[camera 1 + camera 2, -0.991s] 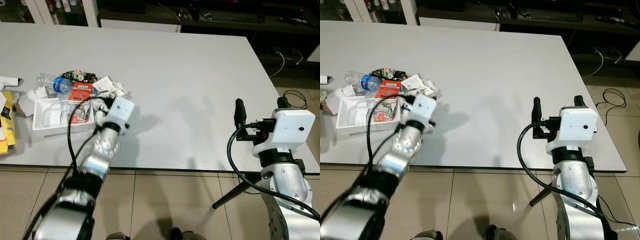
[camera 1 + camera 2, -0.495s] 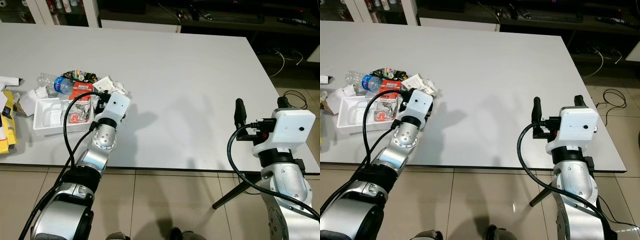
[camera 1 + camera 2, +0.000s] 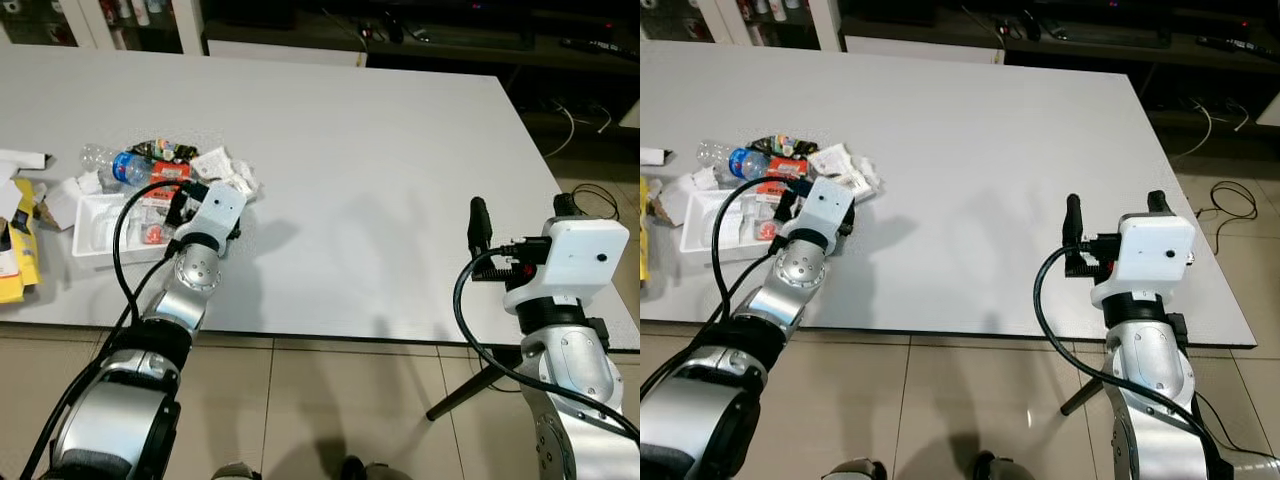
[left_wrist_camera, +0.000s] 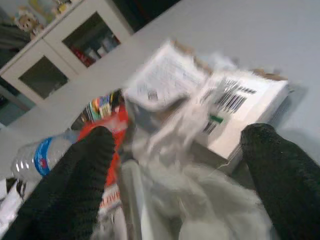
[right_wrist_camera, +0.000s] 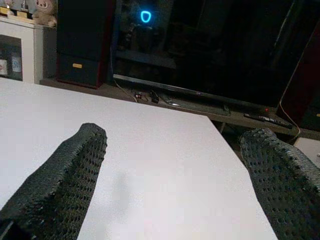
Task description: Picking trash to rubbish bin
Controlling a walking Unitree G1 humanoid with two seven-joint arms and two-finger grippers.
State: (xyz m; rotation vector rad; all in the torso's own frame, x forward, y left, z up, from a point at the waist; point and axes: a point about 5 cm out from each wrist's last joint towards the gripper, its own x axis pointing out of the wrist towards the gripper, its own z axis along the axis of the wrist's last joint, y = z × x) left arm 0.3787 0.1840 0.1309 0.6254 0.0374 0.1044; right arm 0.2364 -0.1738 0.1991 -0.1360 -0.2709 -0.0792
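Left gripper (image 4: pixel 175 165) advanced; crumpled wrapper (image 4: pixel 170 120) between spread fingers (image 4: pixel 75 185).

Desk (image 3: pixel 400 170): white, over tiled floor (image 3: pixel 330 410).
On desk, left side: white tray (image 3: pixel 95 215), bottle (image 3: pixel 112 166), crumpled papers (image 3: pixel 225 170), wrappers (image 3: pixel 160 152).
Left edge: yellow carton (image 3: pixel 15 250).

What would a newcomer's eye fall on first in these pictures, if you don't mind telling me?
First, the colourful heap of trash on the left part of the white table, with the left end effector open over crumpled wrappers there. Next, the right end effector, open and hovering idle over the table's near right edge.
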